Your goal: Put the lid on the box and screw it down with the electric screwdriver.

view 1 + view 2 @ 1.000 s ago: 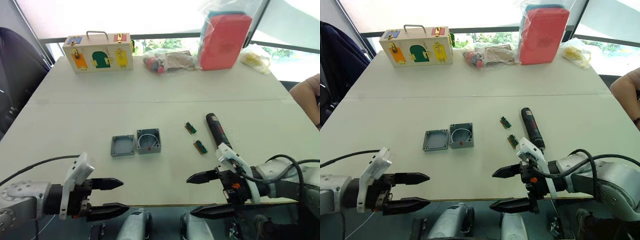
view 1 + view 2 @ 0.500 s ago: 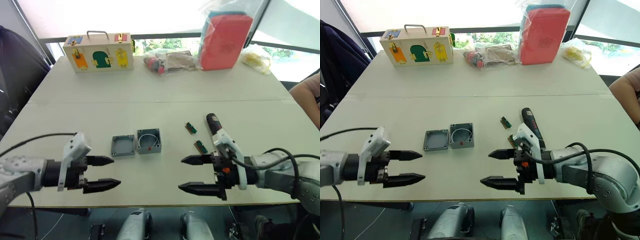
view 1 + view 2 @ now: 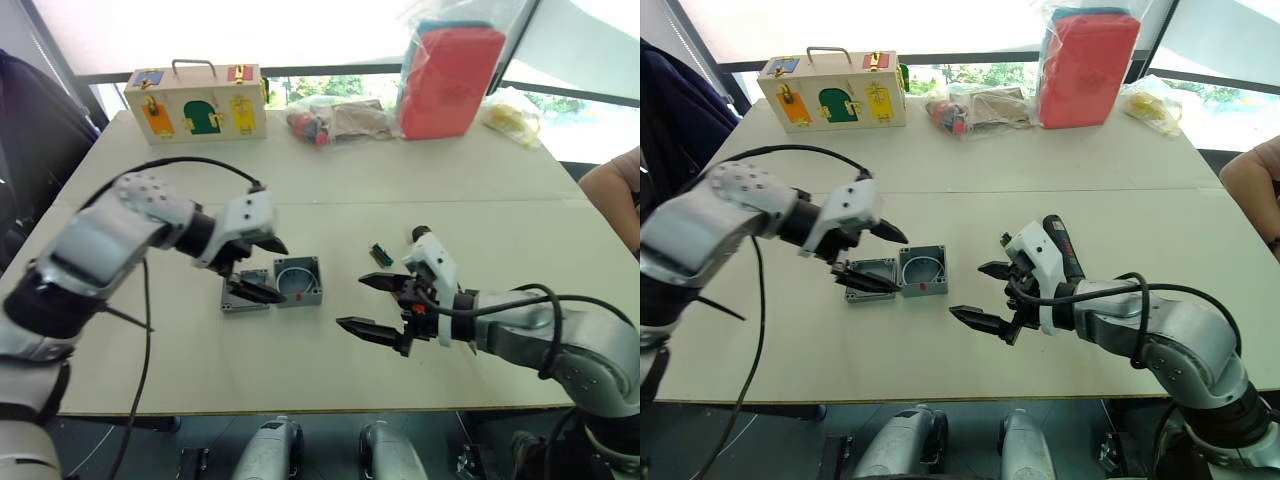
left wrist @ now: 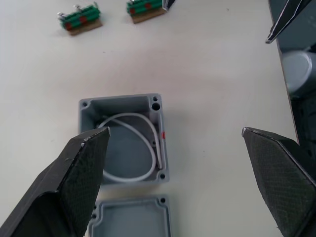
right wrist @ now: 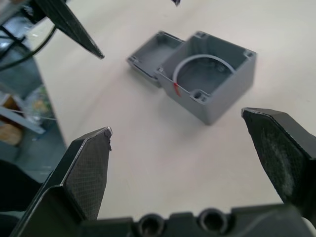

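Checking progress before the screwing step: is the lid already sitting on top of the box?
No, the lid lies flat on the table beside the open box, whose inside with a white wire is exposed.

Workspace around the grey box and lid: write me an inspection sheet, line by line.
Surface: pale rectangular table, seam across the middle.
Job's things: open square grey plastic box with a white wire loop inside and a red mark; flat grey plastic lid beside it, touching; black stick-shaped electric screwdriver partly hidden behind the right gripper.
Clutter: two small green strips; wooden box with coloured doors; red case in clear plastic; plastic bags.
Grippers: left gripper open above the lid; right gripper open, empty.
Cables: black cables along both arms.
Surroundings: windows behind; a person's arm at the table's edge.
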Available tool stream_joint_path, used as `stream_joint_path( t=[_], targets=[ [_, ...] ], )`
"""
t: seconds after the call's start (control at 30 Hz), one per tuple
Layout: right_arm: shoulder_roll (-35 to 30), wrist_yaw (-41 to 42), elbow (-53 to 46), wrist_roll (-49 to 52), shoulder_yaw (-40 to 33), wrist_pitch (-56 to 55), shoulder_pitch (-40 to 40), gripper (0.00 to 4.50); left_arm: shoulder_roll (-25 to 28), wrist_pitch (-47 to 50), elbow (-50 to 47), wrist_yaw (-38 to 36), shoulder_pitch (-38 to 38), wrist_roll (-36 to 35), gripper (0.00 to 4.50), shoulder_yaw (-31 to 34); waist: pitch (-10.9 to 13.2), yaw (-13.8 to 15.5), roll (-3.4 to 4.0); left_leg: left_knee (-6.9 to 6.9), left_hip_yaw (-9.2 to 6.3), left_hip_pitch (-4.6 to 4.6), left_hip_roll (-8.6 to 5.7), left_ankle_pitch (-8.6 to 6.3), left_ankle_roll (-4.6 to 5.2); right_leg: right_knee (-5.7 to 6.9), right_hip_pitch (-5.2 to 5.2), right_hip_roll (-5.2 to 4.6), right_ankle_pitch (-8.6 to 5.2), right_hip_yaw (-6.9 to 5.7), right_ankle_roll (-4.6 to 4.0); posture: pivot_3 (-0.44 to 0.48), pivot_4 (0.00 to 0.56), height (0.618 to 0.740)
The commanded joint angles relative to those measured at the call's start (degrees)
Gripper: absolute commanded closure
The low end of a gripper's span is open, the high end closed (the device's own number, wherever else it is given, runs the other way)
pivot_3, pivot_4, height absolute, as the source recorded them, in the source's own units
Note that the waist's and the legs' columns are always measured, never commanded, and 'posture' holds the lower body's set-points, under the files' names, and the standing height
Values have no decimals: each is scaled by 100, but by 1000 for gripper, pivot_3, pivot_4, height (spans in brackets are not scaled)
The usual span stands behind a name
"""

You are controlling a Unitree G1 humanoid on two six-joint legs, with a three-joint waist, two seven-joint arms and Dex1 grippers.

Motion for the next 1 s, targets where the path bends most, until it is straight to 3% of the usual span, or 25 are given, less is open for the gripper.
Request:
stream_joint_path(
  t=[0.03,0.33,0.43,0.73,1.0],
  targets=[
    [262,-284,-346,-183,19,-45,46,0,-245,-179,314,-204,-240,476,88,-271,1,5,-3,1,-2,0,0,0,0,10,-2,0,-6,0,8,0,150,740],
    [505,-671,-436,-266,-233,123,71,0,-780,-532,835,-535,-250,1152,88,-611,2,41,-3,10,-4,0,-1,2,-3,44,-10,-1,-16,5,18,0,150,740],
    [550,-741,-461,-246,-286,147,79,0,-897,-612,925,-571,-212,1296,780,-603,2,37,-3,11,-4,0,-2,2,-3,44,-10,-2,-16,6,18,0,150,740],
    [632,-877,-490,-291,-429,191,157,0,-1101,-975,1183,-741,-89,1651,4340,-598,2,35,-3,11,-4,0,-2,2,-3,46,-11,-2,-16,5,18,0,150,740],
    [575,-775,-499,-380,-550,133,343,0,-1289,-1602,1666,-913,-197,1853,4455,-457,-1,52,-3,15,-6,6,-4,2,-2,47,-2,-3,-16,4,18,0,150,740]
  ],
)
